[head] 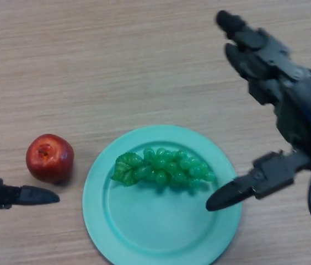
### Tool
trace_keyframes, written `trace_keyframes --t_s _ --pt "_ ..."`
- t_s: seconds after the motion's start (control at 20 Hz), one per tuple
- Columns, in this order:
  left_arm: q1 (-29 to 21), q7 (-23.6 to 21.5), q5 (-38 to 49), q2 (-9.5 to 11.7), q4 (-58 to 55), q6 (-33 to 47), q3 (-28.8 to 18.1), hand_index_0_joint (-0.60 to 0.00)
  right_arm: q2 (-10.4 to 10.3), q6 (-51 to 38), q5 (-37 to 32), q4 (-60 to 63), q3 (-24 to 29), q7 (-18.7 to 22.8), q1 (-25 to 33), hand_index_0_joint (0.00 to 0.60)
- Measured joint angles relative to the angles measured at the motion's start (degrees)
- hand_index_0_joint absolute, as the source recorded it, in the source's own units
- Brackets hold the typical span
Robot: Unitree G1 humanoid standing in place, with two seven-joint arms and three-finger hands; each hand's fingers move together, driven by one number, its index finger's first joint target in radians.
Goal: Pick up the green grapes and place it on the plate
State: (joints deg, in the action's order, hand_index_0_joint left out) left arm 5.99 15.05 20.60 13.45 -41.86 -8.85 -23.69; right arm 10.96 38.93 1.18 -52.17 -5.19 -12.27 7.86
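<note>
Green grapes (164, 169) lie on the teal plate (144, 237), free of both hands.
Left hand (4, 193) at the near left edge, fingers straight, beside a red apple (49, 158); right hand (288, 110) spread wide above the plate's right rim, grasping nothing; wooden table (117, 66) beyond.

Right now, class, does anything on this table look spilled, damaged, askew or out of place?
Nothing stands out. The green grapes lie whole on the plate, with no loose fruit around them. The red apple sits on the table beside the plate, intact. The right hand is open above; the left hand hovers near the apple.
</note>
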Motion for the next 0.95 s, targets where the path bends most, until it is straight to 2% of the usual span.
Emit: trace_keyframes --t_s 0.15,0.4,0.6,0.75,0.8,0.85,0.95 --pt "0.1 0.0 0.6 -0.1 -2.2 -2.9 0.0 0.0 0.0 0.0 -6.0 -2.7 0.8 3.9 -2.2 0.0" --pt "-1.1 0.0 -3.4 -0.1 -5.1 -5.9 0.6 0.0 1.7 0.0 -10.4 -4.6 2.9 5.0 -2.4 0.0" --pt "-1.8 -0.1 4.3 0.5 -9.7 -12.5 -0.2 0.0 1.7 0.0 -10.4 -4.5 2.8 6.5 -2.7 0.0" --pt "-1.0 -0.7 5.8 0.5 -11.9 -14.4 -1.9 0.0 2.0 0.0 -10.4 -4.5 0.2 7.7 -2.6 0.0" --pt "-1.0 -1.2 5.7 0.5 -12.1 -14.4 -2.4 0.0 3.0 0.0 -10.4 -4.6 -0.3 7.8 -2.6 0.0" --pt "-1.0 -1.2 5.4 0.6 -12.0 -14.4 -2.2 0.0 3.1 0.0 -9.8 -4.6 -0.8 7.9 -2.5 0.0" --pt "-1.5 -1.0 5.0 0.7 -10.9 -14.4 -2.0 0.0 2.2 0.0 -8.4 -4.6 -1.7 7.9 -2.5 0.0"
